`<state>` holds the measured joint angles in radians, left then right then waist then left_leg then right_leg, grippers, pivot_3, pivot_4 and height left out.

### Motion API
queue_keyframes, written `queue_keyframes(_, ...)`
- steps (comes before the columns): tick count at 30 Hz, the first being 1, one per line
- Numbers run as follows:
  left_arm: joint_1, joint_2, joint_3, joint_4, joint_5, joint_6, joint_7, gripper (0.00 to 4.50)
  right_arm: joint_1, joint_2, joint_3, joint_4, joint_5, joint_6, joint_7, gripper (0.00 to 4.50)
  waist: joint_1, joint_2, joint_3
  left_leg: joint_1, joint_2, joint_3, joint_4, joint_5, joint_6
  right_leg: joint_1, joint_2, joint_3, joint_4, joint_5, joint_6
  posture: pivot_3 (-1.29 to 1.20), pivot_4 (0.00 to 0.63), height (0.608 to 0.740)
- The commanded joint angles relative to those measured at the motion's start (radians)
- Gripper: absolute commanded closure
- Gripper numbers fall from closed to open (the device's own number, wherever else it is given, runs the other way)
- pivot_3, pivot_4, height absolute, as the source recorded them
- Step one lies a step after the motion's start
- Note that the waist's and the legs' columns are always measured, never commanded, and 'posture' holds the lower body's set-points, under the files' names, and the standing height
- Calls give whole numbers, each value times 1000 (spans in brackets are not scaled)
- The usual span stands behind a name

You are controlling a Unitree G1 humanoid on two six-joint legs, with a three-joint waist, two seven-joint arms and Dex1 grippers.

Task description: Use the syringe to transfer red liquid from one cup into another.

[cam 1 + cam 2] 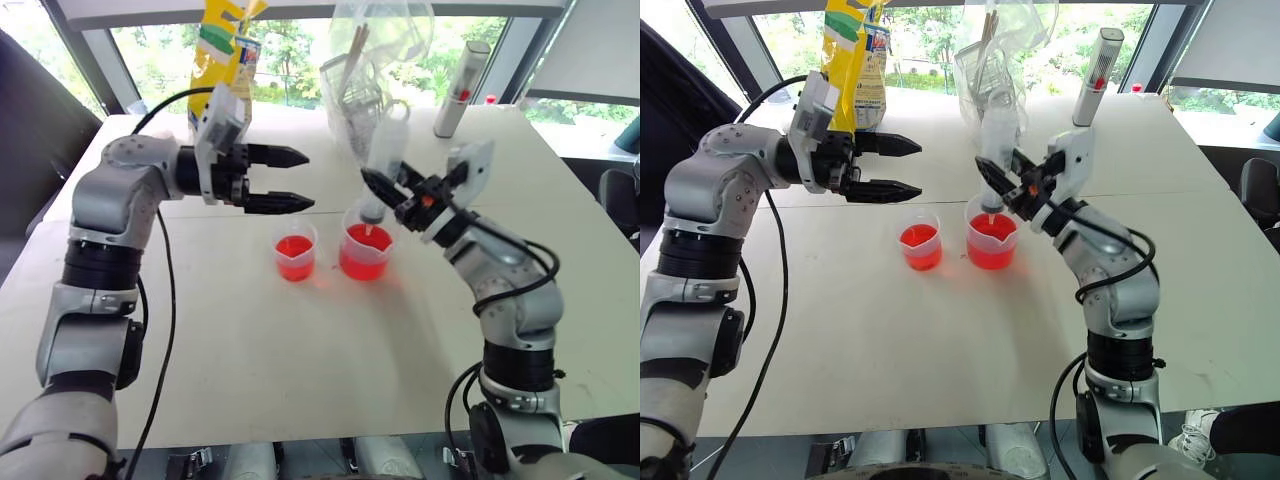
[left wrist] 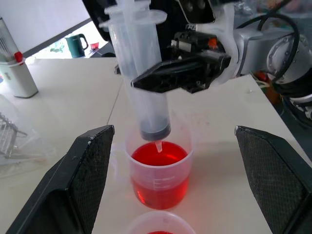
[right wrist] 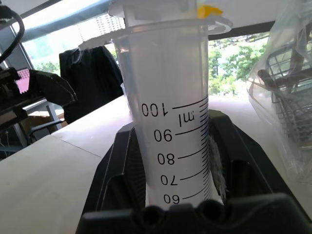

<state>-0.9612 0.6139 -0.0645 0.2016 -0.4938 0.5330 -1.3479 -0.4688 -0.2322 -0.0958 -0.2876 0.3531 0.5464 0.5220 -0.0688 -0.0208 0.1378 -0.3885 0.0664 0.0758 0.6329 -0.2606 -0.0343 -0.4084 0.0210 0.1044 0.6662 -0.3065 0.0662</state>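
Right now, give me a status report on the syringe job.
Right gripper shut on syringe, tip just above larger cup. Left gripper open, empty, above smaller cup. Nothing in the way.

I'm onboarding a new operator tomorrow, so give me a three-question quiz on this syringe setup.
1. True or false: the left gripper is shut on the smaller cup.
2. Which gripper holds the syringe? A) left B) right
3. Fill in: the syringe tip hangs above the red liquid in the ____ cup.

Key: 1 false, it is open and holds nothing; 2 B; 3 larger.
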Motion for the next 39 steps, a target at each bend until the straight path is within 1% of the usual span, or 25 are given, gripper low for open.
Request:
queue_keyframes(1, -65, -22, 9, 15, 1, -13, 5, 405, 17, 5, 39, 32, -36, -113, 1, 3151, 0, 0, 0, 0, 0, 0, 0, 0, 0, 0, 0, 0, 0, 0, 0, 0, 150, 739)
queue_keyframes(10, -109, -100, 13, 53, 14, -28, 40, 405, 63, 6, 93, 77, -58, -187, -13, 3151, 0, 0, 0, 0, 0, 0, 0, 0, 0, 0, 0, 0, 0, 0, 0, 0, 150, 739)
queue_keyframes(17, -151, -162, 21, 121, 26, -38, 95, 405, 66, -3, 102, 84, -62, -194, -14, 3151, 1, 0, 0, 0, 0, 0, 0, 0, 0, 1, 0, 0, 0, 0, 0, 0, 150, 739)
queue_keyframes(25, -163, -218, 4, 195, 72, -70, 136, 405, 63, -14, 109, 85, -66, -199, -14, 3151, 1, 0, 0, 1, 0, 0, 0, 0, 0, 1, 0, 0, 0, 0, 0, 0, 150, 739)
queue_keyframes(34, -179, -288, 8, 256, 93, -95, 165, 405, 68, -26, 116, 76, -68, -193, -15, 3151, 1, 0, 0, 1, 0, 0, 0, 0, -1, 1, 0, 0, 0, 0, 0, 0, 150, 739)
queue_keyframes(37, -175, -296, 9, 276, 104, -106, 170, 1204, 65, -26, 119, 78, -70, -192, -19, 3151, 1, 0, 0, 1, 0, 0, 0, 0, -1, 1, 0, 0, 0, 0, 0, 0, 150, 739)
queue_keyframes(39, -170, -297, 7, 277, 106, -108, 170, 2129, 64, -26, 122, 78, -71, -191, -22, 3151, 1, 0, 0, 1, 0, 0, 0, 0, -1, 1, 0, 0, 0, 0, 0, 0, 150, 739)
